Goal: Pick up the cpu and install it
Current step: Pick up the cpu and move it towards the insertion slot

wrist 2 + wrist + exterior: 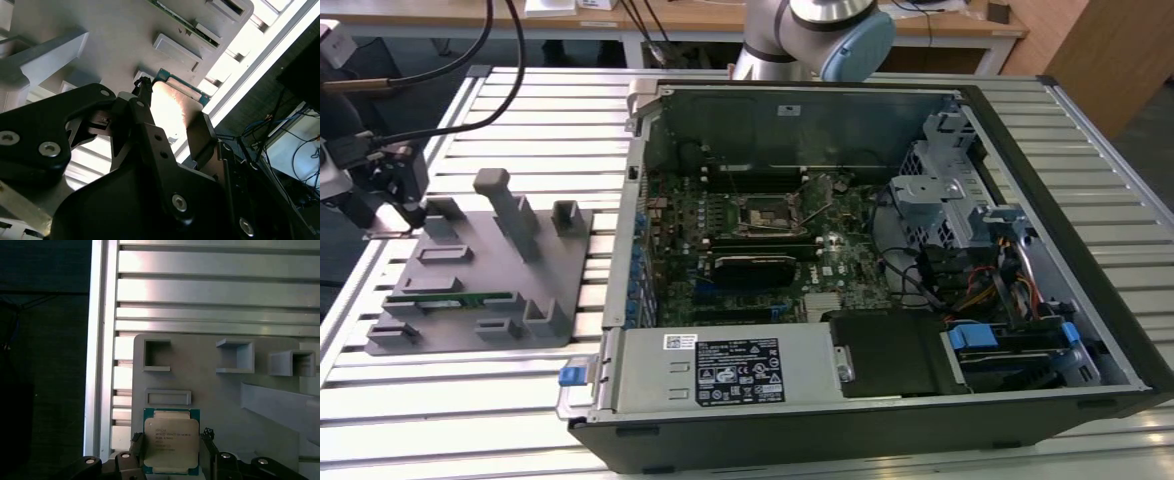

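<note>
Claw [171,438] clamped on thin edges of cpu [171,447] at tray [210,395]; a slight slip could tilt it, risking misseat in socket [765,214], exterior view's centre.

The table [454,400] I work over is a bed of pale aluminium slats with dark slots between them, running side to side across the exterior view. Two things lie directly on it. A grey plastic tray [467,250] with upright blocks sits flat at the middle left of that frame. Just beside it, an open black computer case [854,435] lies on its side and takes up the centre and right. In the first wrist view, bare slats [200,290] cross the upper frame and the tray [210,405] covers the lower right, its rounded corner close to the table's long edge.
</note>
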Robot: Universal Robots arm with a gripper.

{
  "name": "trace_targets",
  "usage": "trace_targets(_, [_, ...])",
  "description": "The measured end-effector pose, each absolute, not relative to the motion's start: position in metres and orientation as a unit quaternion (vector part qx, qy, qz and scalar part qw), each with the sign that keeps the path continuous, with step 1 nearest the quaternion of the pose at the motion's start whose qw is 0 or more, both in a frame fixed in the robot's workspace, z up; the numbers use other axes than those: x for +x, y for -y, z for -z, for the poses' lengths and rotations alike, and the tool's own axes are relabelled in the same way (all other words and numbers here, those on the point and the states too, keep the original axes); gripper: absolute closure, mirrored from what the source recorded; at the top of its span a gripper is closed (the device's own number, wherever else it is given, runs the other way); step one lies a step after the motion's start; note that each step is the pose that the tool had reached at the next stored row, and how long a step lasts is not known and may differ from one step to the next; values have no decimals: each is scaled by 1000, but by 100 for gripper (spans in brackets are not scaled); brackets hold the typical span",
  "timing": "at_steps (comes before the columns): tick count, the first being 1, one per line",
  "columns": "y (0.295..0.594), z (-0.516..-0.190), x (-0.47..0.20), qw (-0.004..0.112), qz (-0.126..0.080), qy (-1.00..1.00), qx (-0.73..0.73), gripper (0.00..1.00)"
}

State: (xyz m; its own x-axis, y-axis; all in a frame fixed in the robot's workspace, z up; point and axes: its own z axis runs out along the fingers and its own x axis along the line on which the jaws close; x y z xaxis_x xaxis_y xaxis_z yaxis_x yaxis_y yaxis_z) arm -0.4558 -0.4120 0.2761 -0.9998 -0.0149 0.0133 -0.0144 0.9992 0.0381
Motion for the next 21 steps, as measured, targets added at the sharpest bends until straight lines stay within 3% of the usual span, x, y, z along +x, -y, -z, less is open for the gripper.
trace_targets(21, [412, -281, -456, 7, 19, 1000, 7, 47])
